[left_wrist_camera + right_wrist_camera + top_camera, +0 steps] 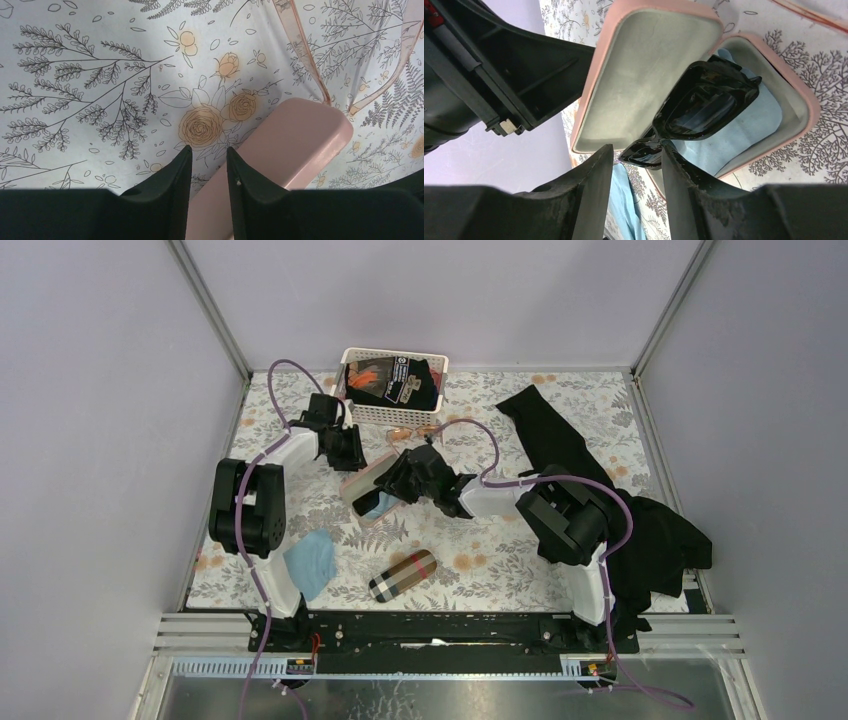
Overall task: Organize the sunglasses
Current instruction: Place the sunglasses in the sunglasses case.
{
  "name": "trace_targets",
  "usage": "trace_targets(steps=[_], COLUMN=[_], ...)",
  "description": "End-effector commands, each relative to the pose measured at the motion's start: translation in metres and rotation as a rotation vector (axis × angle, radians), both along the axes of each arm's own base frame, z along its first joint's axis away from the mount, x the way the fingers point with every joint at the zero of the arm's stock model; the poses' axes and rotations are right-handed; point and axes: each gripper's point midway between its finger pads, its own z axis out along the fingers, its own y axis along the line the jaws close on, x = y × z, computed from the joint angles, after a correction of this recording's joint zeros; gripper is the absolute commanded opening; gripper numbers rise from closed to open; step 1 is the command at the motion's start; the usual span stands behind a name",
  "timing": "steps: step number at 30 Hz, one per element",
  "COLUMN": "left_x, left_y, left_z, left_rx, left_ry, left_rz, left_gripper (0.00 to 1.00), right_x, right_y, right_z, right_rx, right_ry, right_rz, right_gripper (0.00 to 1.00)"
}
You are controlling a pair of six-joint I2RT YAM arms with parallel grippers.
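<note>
Pink case (639,75) one, plaid case (402,575) one, sunglasses (704,107) (305,50) two.

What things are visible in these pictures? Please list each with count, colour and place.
pink case: one, pink, open, left of table centre
basket: one, white, far edge, holding dark items
black sunglasses: one, black, partly in the pink case, between the fingers of the right pincer
wire-framed sunglasses: one, orange-pink lenses, on the table before the basket
plaid case: one, tan plaid, closed, near table edge
light-blue cloths: two, light blue, one on the table's near left, one in the pink case
black fabric: count unclear, black, table's right side
left pincer: one, black, beside the pink case's lid
right pincer: one, black, around the black sunglasses
</note>
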Motion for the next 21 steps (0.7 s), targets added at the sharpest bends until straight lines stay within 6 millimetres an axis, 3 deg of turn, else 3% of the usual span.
trace_targets(steps=[1,21], left_x=[-0.003,-0.003], left_y=[-0.002,-0.006], left_z=[-0.002,-0.012], left_rx=[-0.004,-0.036], left_ry=[0.022,0.051], left_rz=[0.003,0.021], left_gripper=[0.36,0.36], right_x=[0.0,0.005], right_y=[0.007,0.011], right_z=[0.007,-0.014], right_rx=[0.042,-0.007], right_ry=[0.044,0.155], right_rz=[-0.048,-0.174], right_gripper=[0.47,0.45])
